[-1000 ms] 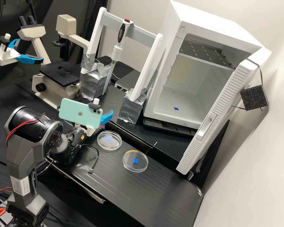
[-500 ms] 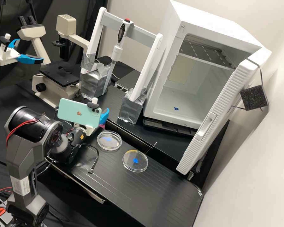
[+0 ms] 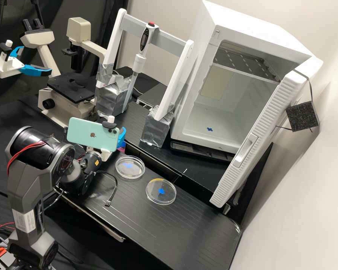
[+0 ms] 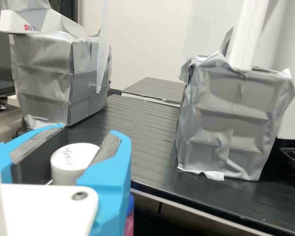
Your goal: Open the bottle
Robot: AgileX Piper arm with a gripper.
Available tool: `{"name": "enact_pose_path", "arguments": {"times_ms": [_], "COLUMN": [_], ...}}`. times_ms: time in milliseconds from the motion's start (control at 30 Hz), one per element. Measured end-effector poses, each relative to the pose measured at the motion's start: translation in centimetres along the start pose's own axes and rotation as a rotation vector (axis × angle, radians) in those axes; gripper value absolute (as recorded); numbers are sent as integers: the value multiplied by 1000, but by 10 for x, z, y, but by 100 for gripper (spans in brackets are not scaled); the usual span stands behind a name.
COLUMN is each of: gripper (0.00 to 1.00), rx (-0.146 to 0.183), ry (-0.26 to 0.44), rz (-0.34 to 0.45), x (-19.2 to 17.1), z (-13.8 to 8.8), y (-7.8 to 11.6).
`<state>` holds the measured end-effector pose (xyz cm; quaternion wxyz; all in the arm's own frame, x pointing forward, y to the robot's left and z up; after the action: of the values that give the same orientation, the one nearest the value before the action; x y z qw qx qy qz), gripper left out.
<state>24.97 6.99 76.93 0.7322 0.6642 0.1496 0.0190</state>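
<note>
Behind the phone in the high view, a blue finger of my gripper shows at the bench's rear edge, beside a small purple patch. In the wrist view my gripper is shut on a round white cap with handwriting on its top, one dark pad at each side. Something pink with a blue part above it peeks out past one finger, low down. The bottle's body under the cap is hidden, and whether the pink thing belongs to it I cannot tell.
Two clear dishes lie on the black bench beside the gripper. Foil-wrapped blocks stand behind it, bearing a white frame. A microscope and an open white cabinet flank them.
My gripper and the phone have shifted slightly left, with a small turn. Less of the blue finger sticks out past the phone, and more of the purple patch shows.
</note>
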Motion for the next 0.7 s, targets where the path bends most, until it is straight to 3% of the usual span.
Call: {"name": "enact_pose_path", "arguments": {"times_ms": [700], "gripper": [0], "rx": [-2], "ry": [6], "rz": [-4], "x": [-5], "z": [-6], "y": [8]}}
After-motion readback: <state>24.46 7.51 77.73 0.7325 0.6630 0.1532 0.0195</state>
